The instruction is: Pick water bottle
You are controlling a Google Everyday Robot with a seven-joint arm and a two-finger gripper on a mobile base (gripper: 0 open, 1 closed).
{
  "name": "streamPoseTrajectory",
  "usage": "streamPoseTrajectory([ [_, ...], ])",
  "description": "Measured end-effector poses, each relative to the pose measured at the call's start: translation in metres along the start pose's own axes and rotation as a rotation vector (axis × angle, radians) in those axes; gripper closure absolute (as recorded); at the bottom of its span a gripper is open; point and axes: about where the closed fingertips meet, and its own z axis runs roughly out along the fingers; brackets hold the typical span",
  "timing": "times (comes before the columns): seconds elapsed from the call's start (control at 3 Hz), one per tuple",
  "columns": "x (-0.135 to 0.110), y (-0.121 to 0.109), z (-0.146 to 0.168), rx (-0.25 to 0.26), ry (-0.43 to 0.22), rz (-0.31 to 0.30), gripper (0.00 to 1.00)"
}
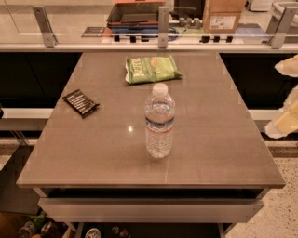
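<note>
Camera view, starting nearest: the front edge of the grey-brown counter (93, 158) runs across the lower part of the frame, with a pale panel under it. A few blurred items sit on the floor at the lower left.

The water bottle (159, 122) stands upright on the counter, just below the centre of the frame and a little right of the counter's midline. Its white cap is on top and a narrow coloured label band circles its middle. Nothing touches it, and bare counter surrounds it on every side.

The claw (284, 123) shows as a pale cream shape cut off by the right edge of the frame, at about the bottle's height in the picture. It lies beyond the counter's right edge, well apart from the bottle, with a broad stretch of counter between them. Whether it is open or closed cannot be told from here. It is not in contact with the bottle.

Farther back, a dark flat packet (81, 102) lies at an angle near the counter's left side. Beyond the bottle, a green snack bag (152, 69) lies flat near the far edge, slightly left of the bottle's line.

Behind the counter is a ledge with a metal post (162, 25) at centre. Past it sit a dark tray (135, 13) and a cardboard box (222, 14) at the upper right.
</note>
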Motion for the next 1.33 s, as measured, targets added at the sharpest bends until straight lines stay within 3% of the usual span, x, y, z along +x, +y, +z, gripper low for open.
streamPoseTrajectory([
  [0.33, 0.004, 0.008, 0.008, -0.024, -0.186, 0.028, 0.0],
  [0.67, -0.01, 0.029, 0.019, -0.058, -0.348, -0.005, 0.0],
  [1.0, -0.025, 0.07, 0.046, -0.098, -0.402, -0.058, 0.0],
  [1.33, -0.022, 0.073, 0.05, -0.098, -0.387, -0.059, 0.0],
])
